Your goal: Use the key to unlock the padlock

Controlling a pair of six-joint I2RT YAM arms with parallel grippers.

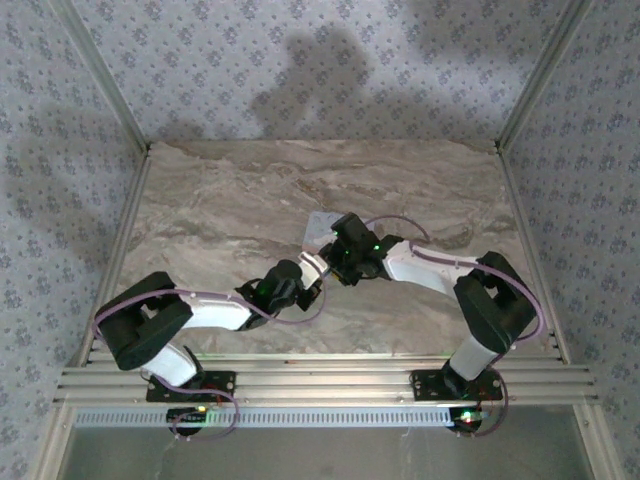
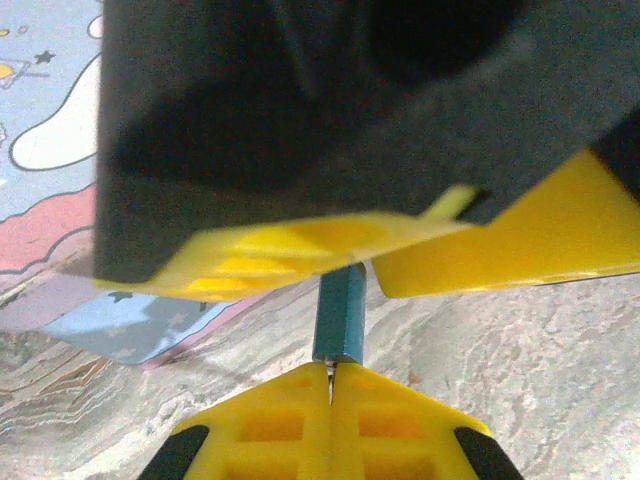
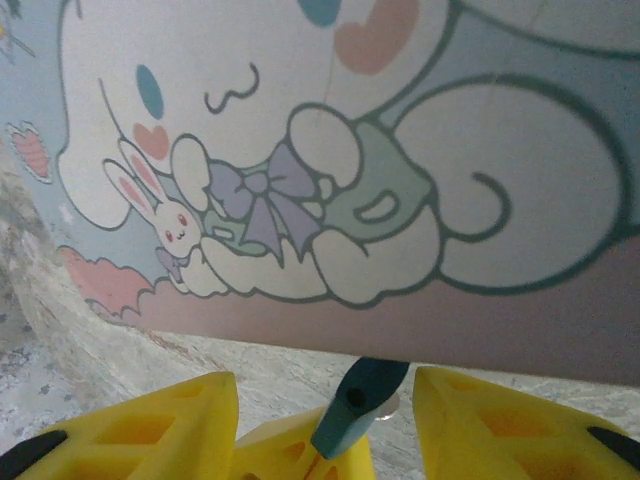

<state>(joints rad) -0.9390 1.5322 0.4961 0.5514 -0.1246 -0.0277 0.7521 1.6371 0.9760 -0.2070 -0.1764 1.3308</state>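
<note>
both arms reach inward over the table. left gripper is pinched together on the padlock at its metal end; right gripper has its fingers apart astride it, beside the box.

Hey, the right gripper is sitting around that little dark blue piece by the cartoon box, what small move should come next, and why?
Probably close the right gripper gently on the small dark blue piece. It stands between the open yellow fingers, touching neither, while the left gripper pinches its thin metal end, shut.
</note>
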